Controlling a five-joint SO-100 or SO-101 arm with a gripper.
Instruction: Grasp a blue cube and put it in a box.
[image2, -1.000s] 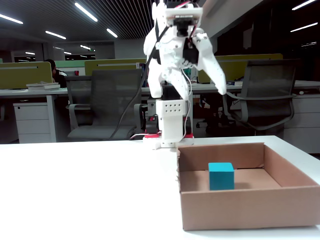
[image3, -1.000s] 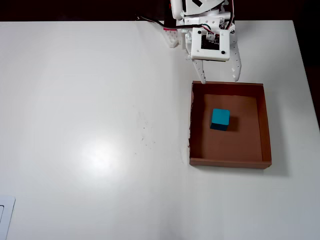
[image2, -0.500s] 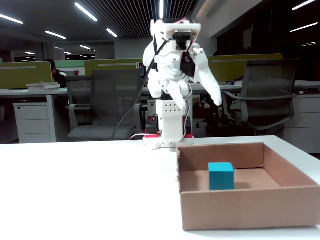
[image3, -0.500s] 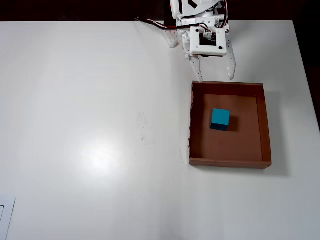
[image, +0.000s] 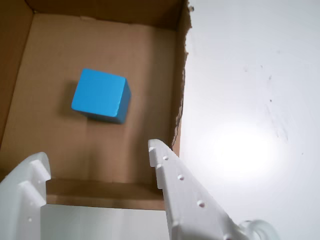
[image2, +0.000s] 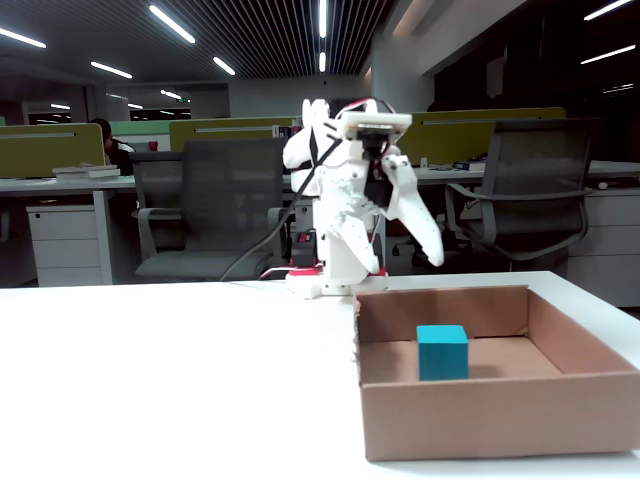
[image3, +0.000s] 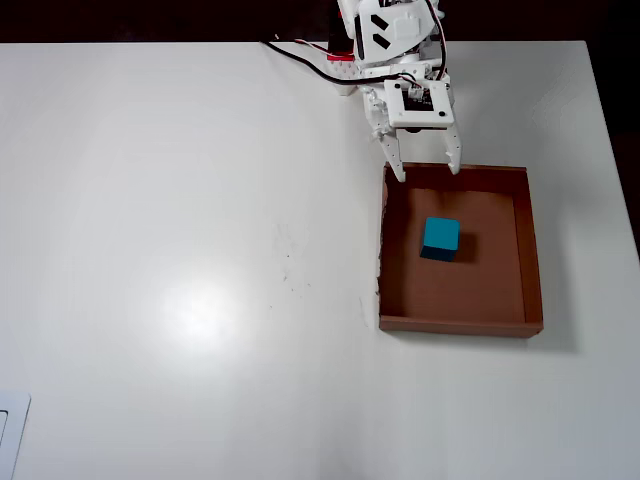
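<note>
Item 1, arm: white, folded high over its base at the far edge of the counter (image3: 200, 200), forearm angled downward so the gripper (image3: 427, 168) hangs above the far wall of the box (image3: 530, 250), raised clear of it in the fixed view. Gripper (image: 97, 157): 2 white fingers spread wide apart, nothing between them; in the wrist view 1 finger (image: 175, 185) sits over the box's right wall and the other enters at the lower left corner. Item 2, blue cube (image3: 440, 236): lies on the box floor, just beyond the fingertips and roughly centred between them, well apart from both; it touches no wall. All sides look equal, so no long axis can be given; in the wrist view (image: 101, 95) it sits slightly rotated against the box walls, top face level. In the fixed view the cube (image2: 442, 352) rises a little above the front wall. Item 3, box (image2: 480, 415): brown cardboard, shallow, open-topped, 1 torn edge on the wall right of the cube in the wrist view (image: 182, 75). Surroundings: black and red cables (image3: 305, 58) behind the arm's base; office chairs (image2: 215, 205) and desks beyond the counter. Nothing lies between gripper and cube.
</note>
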